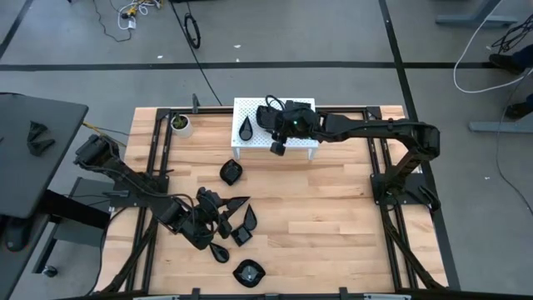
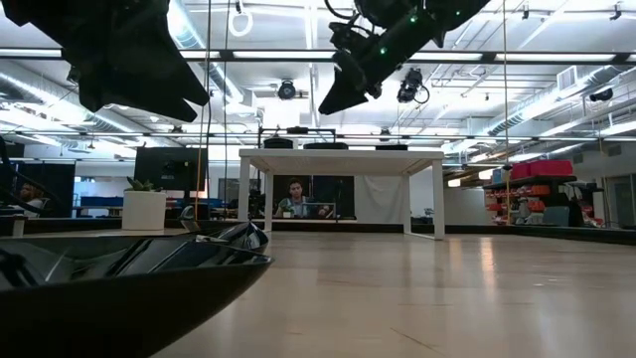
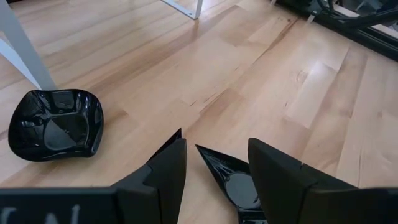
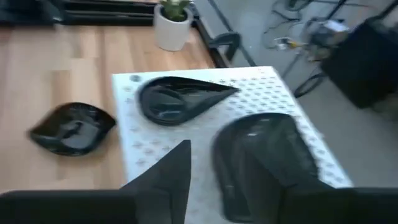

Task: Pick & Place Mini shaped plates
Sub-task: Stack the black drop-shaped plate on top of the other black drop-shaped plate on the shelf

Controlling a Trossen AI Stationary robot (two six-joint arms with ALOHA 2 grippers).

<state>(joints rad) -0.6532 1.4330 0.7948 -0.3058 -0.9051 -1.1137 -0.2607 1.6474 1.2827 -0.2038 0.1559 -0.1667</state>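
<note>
The mini shaped plates are small glossy black dishes. One teardrop plate [image 4: 180, 99] lies on the white perforated stand [image 1: 304, 107]. A rounded plate [image 4: 267, 155] shows blurred on the stand at my right gripper [image 4: 211, 146], which hovers open over the stand's near side [image 1: 278, 147]. Several more plates lie on the wooden table around my left gripper [image 1: 218, 215]. That gripper is open, above the pointed end of a teardrop plate [image 3: 227, 180] that lies flat between its fingers' lines. A lobed plate [image 3: 56, 123] rests on the table by a stand leg. My right gripper has the rounded plate [image 4: 249, 134] close by one finger, over the stand's top. The picture is blurred there, so I cannot tell whether that finger touches the plate. My left gripper touches nothing.
A small white cup with a green plant [image 1: 180, 124] stands at the table's far left, beside the stand. Another black plate [image 2: 129, 268] fills the low view's near foreground. Dark frame rails [image 1: 385, 167] run along the table's left and right sides. Bare wood [image 1: 333, 217] lies at the right.
</note>
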